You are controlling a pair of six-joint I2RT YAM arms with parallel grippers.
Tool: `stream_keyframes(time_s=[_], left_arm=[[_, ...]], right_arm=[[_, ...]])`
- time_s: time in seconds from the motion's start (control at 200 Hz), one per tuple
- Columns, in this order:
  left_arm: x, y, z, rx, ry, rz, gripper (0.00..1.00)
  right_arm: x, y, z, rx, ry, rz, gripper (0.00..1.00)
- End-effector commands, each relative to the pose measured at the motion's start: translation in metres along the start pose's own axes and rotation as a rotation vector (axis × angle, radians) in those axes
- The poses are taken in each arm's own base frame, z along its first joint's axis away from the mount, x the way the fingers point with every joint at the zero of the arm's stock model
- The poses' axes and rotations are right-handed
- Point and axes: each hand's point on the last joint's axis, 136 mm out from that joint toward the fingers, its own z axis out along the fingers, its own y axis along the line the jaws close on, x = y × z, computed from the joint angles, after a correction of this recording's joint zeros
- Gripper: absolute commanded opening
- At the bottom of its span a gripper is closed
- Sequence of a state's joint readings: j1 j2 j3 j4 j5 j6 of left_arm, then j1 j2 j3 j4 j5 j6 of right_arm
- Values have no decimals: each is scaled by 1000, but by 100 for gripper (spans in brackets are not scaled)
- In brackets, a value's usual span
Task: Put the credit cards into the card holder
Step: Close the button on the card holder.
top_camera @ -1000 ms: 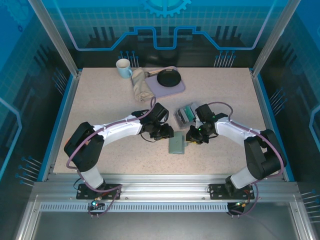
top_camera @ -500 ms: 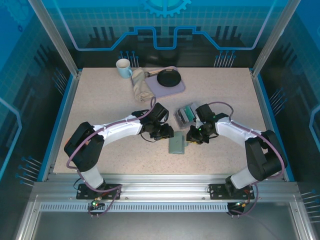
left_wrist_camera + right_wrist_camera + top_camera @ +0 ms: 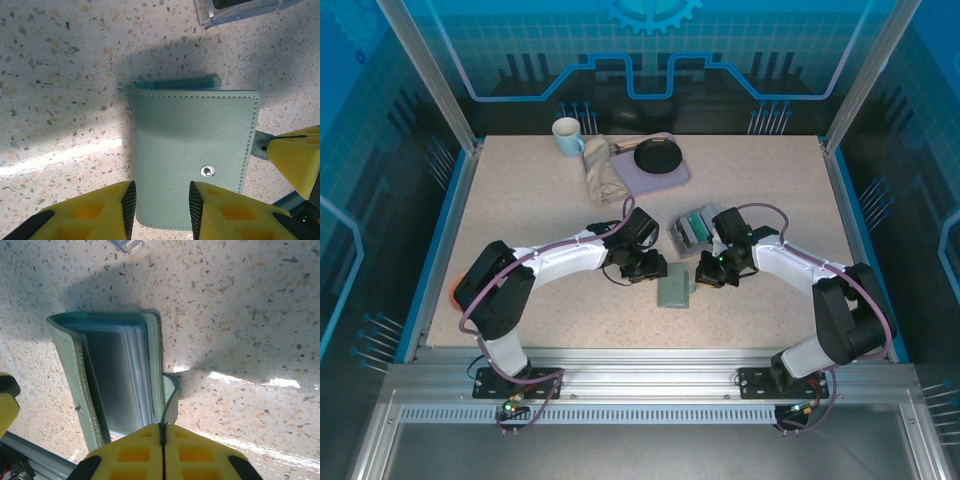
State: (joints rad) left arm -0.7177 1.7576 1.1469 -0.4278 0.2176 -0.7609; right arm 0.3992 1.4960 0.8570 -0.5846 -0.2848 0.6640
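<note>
Card holder point(image 3: 674, 291) on the table point(image 3: 520, 220), between two grippers
Top view: it lies between the left gripper point(image 3: 655, 268) and the right gripper point(image 3: 705, 272). Left wrist: the left gripper's jaws stand apart over its edge. Right wrist: the right gripper is pinched on its strap point(image 3: 170, 390), with the cover ajar.

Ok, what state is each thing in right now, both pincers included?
card holder: on the table, cover ajar, snap tab undone.
right pincer: shut on the card holder's snap tab.
left pincer: open, fingers over the card holder's cover.
credit cards: inside the open-topped box.
mug: upright.
pan: upright on the purple mat.
</note>
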Motion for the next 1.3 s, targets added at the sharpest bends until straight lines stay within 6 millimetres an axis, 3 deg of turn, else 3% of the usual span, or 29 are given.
stream_keyframes(time_s=[0.0, 0.26, 0.63, 0.89, 1.055, 1.29], left_arm=[[3, 1, 8, 5, 36, -15, 36], [7, 9, 26, -14, 83, -9, 35], [15, 13, 46, -23, 132, -3, 35], [15, 11, 51, -24, 129, -4, 32], [15, 10, 52, -21, 126, -6, 29], [13, 11, 52, -23, 122, -5, 27]], right_arm=[[-1, 6, -8, -15, -14, -14, 2], [-8, 22, -15, -100, -41, -17, 0], [-8, 36, -9, -194, -9, -27, 0], [-4, 37, 8, -206, 64, -31, 0], [-8, 48, 15, -188, 92, -71, 0], [-3, 39, 31, -72, 144, -81, 0]])
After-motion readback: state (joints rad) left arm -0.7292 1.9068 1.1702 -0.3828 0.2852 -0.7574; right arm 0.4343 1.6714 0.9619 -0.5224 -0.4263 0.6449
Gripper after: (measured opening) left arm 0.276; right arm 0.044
